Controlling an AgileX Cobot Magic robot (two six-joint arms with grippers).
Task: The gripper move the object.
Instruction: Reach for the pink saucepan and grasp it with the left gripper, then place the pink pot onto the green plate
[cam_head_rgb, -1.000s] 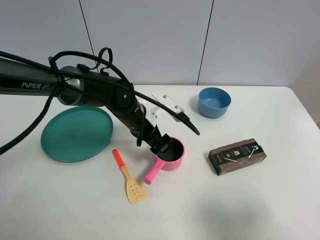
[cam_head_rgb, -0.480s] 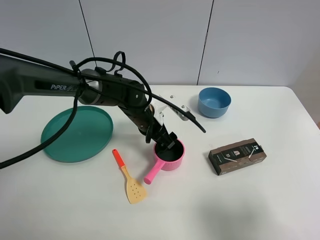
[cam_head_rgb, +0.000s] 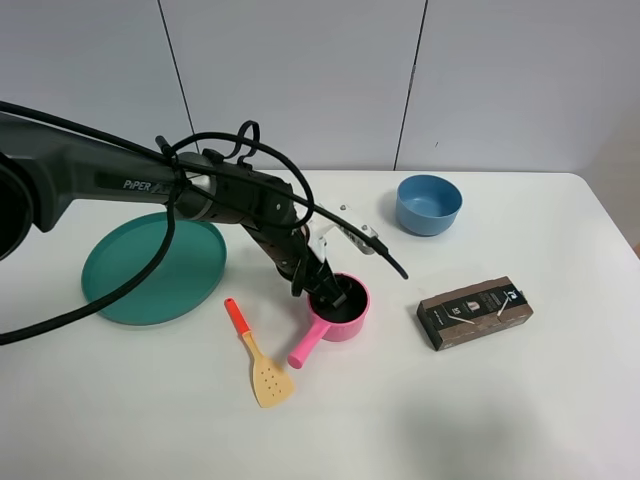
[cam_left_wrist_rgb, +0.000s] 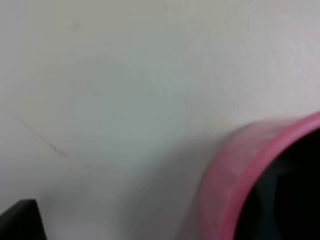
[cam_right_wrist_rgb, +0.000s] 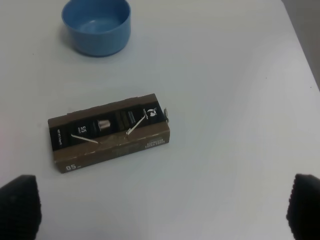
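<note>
The pink saucepan (cam_head_rgb: 345, 311) with a dark inside stands mid-table, its straight handle (cam_head_rgb: 305, 346) pointing toward the front left. My left gripper (cam_head_rgb: 327, 291) is down at the pan's back-left rim, one jaw inside the pan and one outside. In the left wrist view the blurred pink rim (cam_left_wrist_rgb: 235, 180) fills the corner, and one black fingertip (cam_left_wrist_rgb: 17, 220) sits far out on the bare table, so the jaws stand apart. My right gripper (cam_right_wrist_rgb: 161, 210) is open and empty above the table. It does not show in the exterior view.
An orange-handled spatula (cam_head_rgb: 255, 352) lies just left of the pan's handle. A green plate (cam_head_rgb: 152, 266) is at the left, and a blue bowl (cam_head_rgb: 428, 204) at the back right. A brown box (cam_head_rgb: 474, 311) (cam_right_wrist_rgb: 110, 131) lies right of the pan.
My left arm has swung right and its wrist has tilted more steeply over the pan's rim. The saucepan has stayed in place.
</note>
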